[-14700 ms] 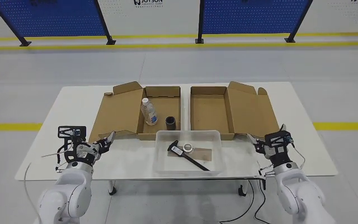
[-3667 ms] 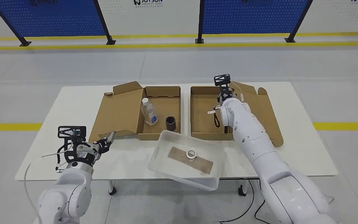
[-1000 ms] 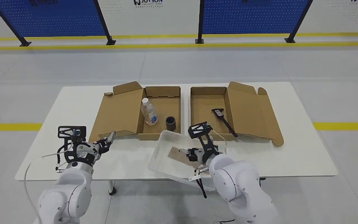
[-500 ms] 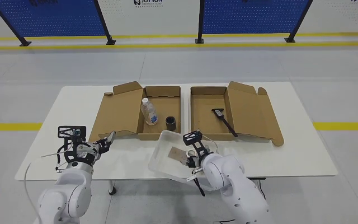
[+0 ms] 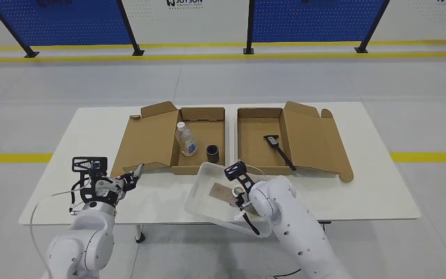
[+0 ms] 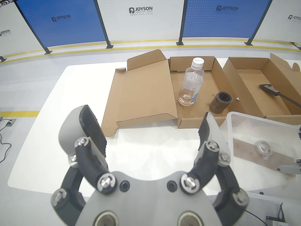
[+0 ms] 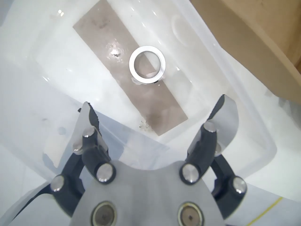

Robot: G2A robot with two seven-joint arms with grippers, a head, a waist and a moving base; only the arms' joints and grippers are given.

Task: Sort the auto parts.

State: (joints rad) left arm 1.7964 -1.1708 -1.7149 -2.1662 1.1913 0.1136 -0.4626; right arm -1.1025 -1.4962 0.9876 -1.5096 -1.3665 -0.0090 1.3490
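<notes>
One white table [image 5: 362,188] bears a left cardboard box [image 5: 202,114], a right cardboard box [image 5: 254,143] and, before them, a skewed clear bin [image 5: 202,183]. The right gripper [image 7: 155,105] hangs spread and empty over the bin. The left gripper [image 6: 145,115] gapes empty near the table's front left. A water bottle [image 6: 190,85] and a black bushing [image 6: 221,102] sit in the left box, a black tool [image 5: 279,150] in the right one, and a metal ring [image 7: 147,65] in the bin.

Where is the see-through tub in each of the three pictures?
Top view: the tub sits askew at the front edge of the table.
Left wrist view: the tub lies past the open left hand, close beside the cardboard box.
Right wrist view: the tub lies just beyond the open right hand.
Shared landmark: the brown strip on its floor.
</notes>
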